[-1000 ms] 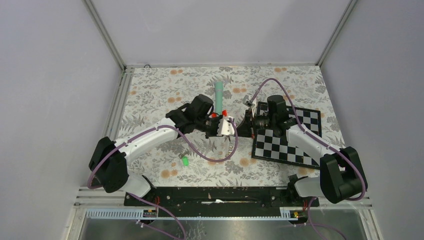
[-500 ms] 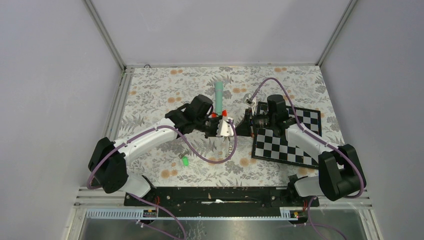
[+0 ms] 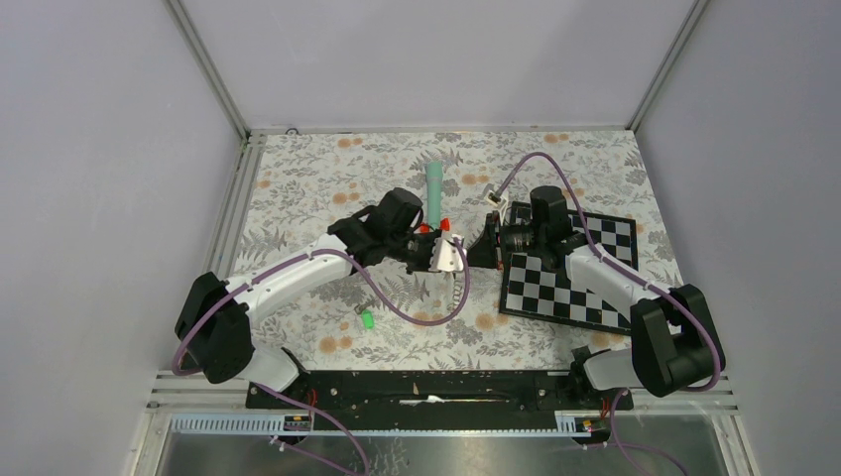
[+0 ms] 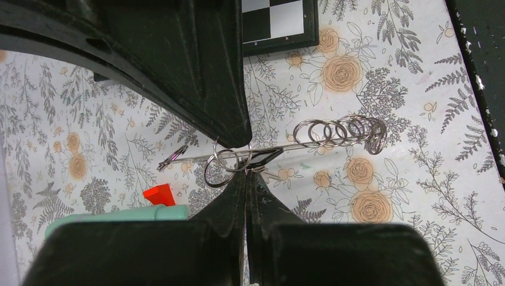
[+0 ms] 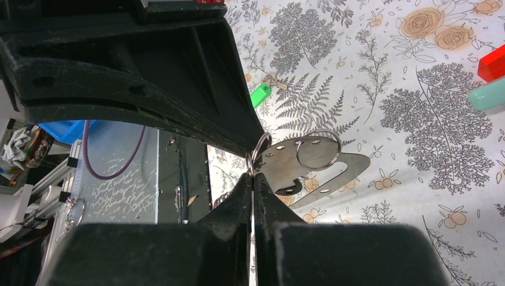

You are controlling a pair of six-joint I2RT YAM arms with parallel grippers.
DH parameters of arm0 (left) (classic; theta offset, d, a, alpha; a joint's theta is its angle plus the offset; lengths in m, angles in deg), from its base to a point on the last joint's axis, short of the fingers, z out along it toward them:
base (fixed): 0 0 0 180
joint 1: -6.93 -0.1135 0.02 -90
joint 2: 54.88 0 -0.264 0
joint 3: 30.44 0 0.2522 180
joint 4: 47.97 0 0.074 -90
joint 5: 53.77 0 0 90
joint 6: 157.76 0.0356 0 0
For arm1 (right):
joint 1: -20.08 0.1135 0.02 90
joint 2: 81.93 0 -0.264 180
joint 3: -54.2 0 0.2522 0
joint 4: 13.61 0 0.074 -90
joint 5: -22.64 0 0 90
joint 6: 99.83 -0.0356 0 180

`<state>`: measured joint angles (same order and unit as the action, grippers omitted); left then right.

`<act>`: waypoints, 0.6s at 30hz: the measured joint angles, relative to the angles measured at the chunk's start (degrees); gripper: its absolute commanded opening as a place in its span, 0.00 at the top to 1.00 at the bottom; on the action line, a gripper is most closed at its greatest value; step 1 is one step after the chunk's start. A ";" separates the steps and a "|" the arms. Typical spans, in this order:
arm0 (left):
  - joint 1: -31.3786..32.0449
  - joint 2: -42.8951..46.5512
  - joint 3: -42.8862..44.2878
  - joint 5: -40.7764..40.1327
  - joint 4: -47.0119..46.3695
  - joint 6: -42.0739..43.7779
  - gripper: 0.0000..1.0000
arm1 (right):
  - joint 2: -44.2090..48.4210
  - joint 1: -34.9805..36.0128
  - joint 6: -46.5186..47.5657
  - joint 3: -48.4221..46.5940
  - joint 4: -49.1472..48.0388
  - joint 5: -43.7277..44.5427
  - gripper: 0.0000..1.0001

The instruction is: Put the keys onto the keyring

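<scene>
Near the middle of the floral tabletop (image 3: 317,188), the two arms meet tip to tip. A teal stick (image 3: 433,186) lies just behind the left tool (image 3: 441,256), its red base (image 3: 444,224) close to the wrist. A chessboard (image 3: 565,273) lies flat under the right arm, with its near corner just beside the right tool (image 3: 483,250). The left arm's purple cable (image 3: 397,300) sags in a loop over the cloth between the tools and the keys.

The keyring (image 3: 452,256), a flat metal tab carrying split rings, is held up off the tabletop between the two tools. A chain of rings (image 3: 458,288) hangs from it toward the near edge. In the left wrist view the left tool's fingers are pressed together on one small split ring, with the tab seen edge-on beyond them and the chain trailing off to the right. In the right wrist view the right tool is likewise closed tight. It pinches a split ring at the edge of the tab, and a second ring sits through one of the tab's holes.

The green-headed key (image 3: 366,319) lies on the tabletop well apart from both tools, toward the arm bases and to the left of the cable loop. A smaller darker key (image 5: 275,80) lies just beside it. Neither key touches the keyring.
</scene>
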<state>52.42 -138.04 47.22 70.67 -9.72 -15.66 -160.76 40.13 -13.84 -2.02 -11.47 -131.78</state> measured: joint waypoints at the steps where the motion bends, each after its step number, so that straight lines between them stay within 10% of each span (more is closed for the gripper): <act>1: 0.09 0.00 0.00 -0.11 0.00 0.09 1.00 | -0.02 0.00 -0.35 0.02 -0.28 0.02 1.00; 18: 0.76 0.00 0.00 -2.25 0.20 0.39 1.00 | -0.96 0.00 -3.85 0.02 -2.49 0.92 1.00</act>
<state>53.19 -138.04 47.22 68.41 -9.52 -15.27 -161.72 40.13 -17.68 -2.00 -13.96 -130.86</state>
